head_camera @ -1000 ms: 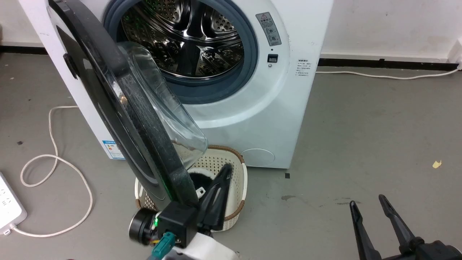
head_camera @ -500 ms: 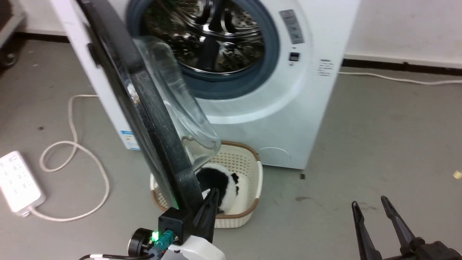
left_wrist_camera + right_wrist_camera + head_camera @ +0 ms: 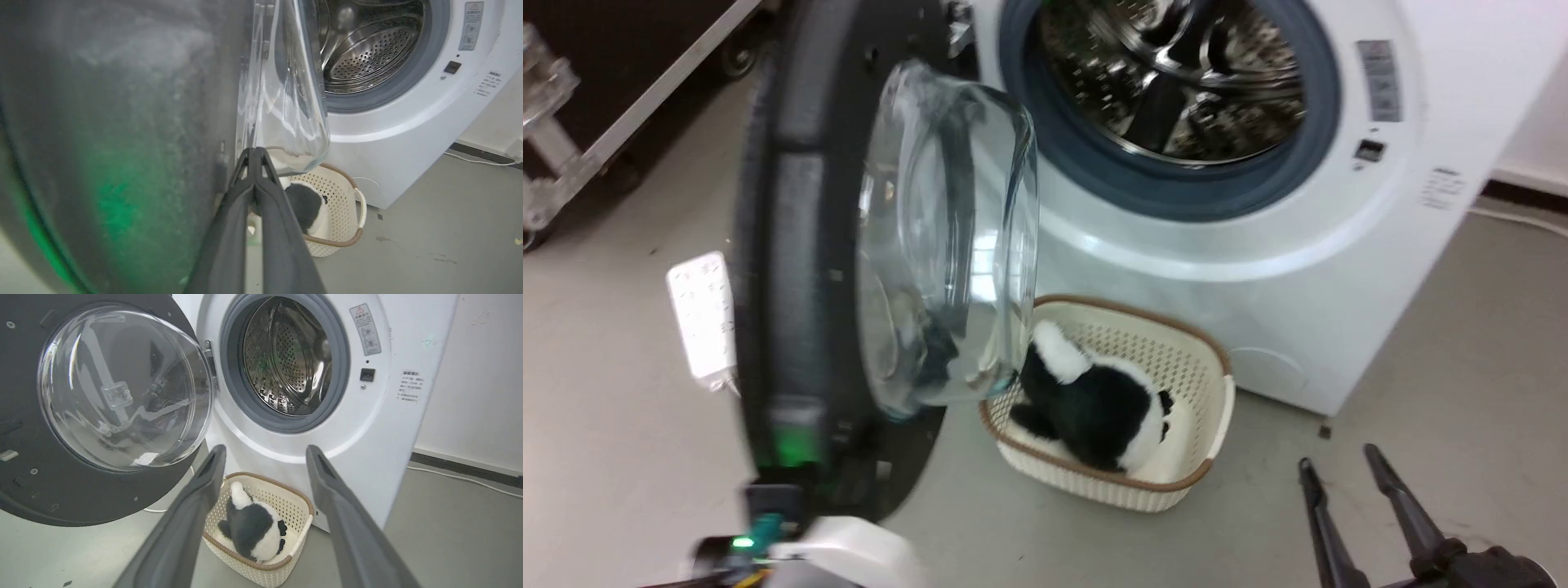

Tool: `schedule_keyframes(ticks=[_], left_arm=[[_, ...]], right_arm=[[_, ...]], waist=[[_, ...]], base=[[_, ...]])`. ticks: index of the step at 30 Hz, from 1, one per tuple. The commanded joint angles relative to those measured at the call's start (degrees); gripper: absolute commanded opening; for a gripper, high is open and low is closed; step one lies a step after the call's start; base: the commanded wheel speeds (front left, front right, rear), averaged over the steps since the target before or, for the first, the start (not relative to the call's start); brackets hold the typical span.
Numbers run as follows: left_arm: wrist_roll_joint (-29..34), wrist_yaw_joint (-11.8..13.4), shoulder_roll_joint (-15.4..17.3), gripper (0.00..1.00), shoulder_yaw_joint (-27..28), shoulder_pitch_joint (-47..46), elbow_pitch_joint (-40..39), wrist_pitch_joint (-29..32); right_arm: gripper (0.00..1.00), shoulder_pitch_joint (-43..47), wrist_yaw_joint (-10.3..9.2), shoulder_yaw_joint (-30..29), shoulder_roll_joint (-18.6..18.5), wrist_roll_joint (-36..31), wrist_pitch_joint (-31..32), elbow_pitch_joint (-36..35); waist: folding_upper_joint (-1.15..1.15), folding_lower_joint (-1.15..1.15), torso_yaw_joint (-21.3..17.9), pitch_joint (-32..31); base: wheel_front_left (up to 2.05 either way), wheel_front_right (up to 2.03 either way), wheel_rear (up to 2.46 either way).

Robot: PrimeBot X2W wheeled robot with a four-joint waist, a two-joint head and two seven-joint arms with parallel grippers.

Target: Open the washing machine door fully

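The washing machine door (image 3: 24,490) stands swung out to the left of the washing machine (image 3: 388,428), so the round hole is open. The left gripper (image 3: 254,152) has its fingers shut together, just beside the door's black rim. The right gripper (image 3: 265,451) is low, well apart from the door, fingers wide and holding nothing. A toy panda (image 3: 253,531) lies in a cream basket (image 3: 286,500).
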Motion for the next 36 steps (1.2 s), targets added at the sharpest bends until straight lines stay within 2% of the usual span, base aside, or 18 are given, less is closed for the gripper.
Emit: schedule_keyframes(ticks=[1, 7, 14, 24, 30, 36], left_arm=[[-0.6, 0.8, 1.0, 0.00, 1.6, 0.6, -0.4, 0.1], [-4.2, 2.2, 3.2, 0.00, 8.4, -1.1, -0.2, -0.5], [-8.7, 2.4, 7.5, 0.00, 16.7, -4.3, 2.4, -0.8], [-15.9, 0.5, 13.8, 0.00, 27.5, -13.8, 15.0, -4.1], [-16.7, -1.4, 16.8, 0.00, 29.0, -18.1, 22.0, -6.9], [-14.7, -2.9, 16.7, 0.00, 26.5, -18.6, 24.1, -10.3]], right_arm=[[1.00, -0.2, 0.05, 0.0, 0.2, -0.3, -0.2, -0.3], [1.00, -1.4, 0.05, -0.1, 0.2, -1.9, -0.2, -0.7], [1.00, -3.0, 0.05, -0.1, 0.2, -3.8, -0.2, -1.1], [1.00, -4.6, 0.05, -0.7, -2.0, -4.6, -0.2, -2.1], [1.00, -4.9, 0.05, -0.8, -2.9, -4.5, -0.2, -2.2], [1.00, -4.8, 0.05, -0.4, -2.2, -4.4, -0.2, -1.4]], waist=[[0.00, 0.00, 1.6, 2.0], [0.00, 0.00, 2.2, 5.8], [0.00, 0.00, 0.7, 10.5], [0.00, 0.00, -1.2, 16.5], [0.00, 0.00, -1.3, 17.3], [0.00, 0.00, -1.4, 15.3]], base=[[0.00, 0.00, 0.00], [0.00, 0.00, 0.00], [0.00, 0.00, 0.00], [0.00, 0.00, 0.00], [0.00, 0.00, 0.00], [0.00, 0.00, 0.00]])
